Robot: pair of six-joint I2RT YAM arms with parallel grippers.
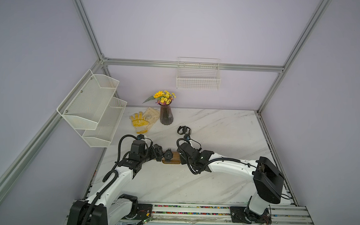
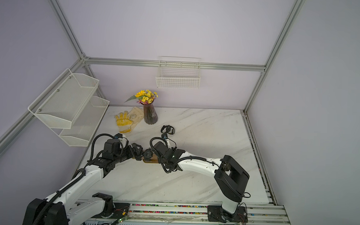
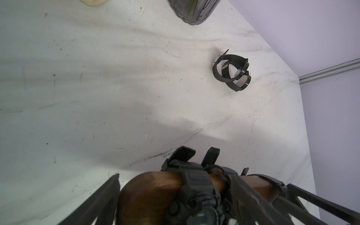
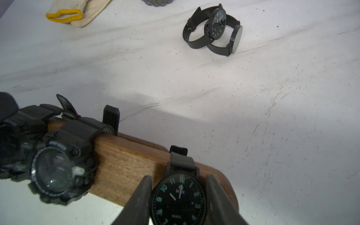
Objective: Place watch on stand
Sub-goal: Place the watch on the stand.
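The stand (image 1: 174, 160) lies on the marble table (image 1: 216, 129), just below frame centre in both top views, between the two arms. Right gripper (image 4: 179, 177): fingers pressed against both sides of the round-faced watch (image 4: 179, 200), which sits on the stand's rounded end at the lower edge of the right wrist view. Its strap apparently encircles the bar, but the underside is hidden. Left gripper (image 1: 159, 154): jaws spread wide, straddling the opposite end beside a sport watch (image 4: 56, 171) already on the bar. Two further watches (image 4: 212, 29) lie together at the upper right of that view.
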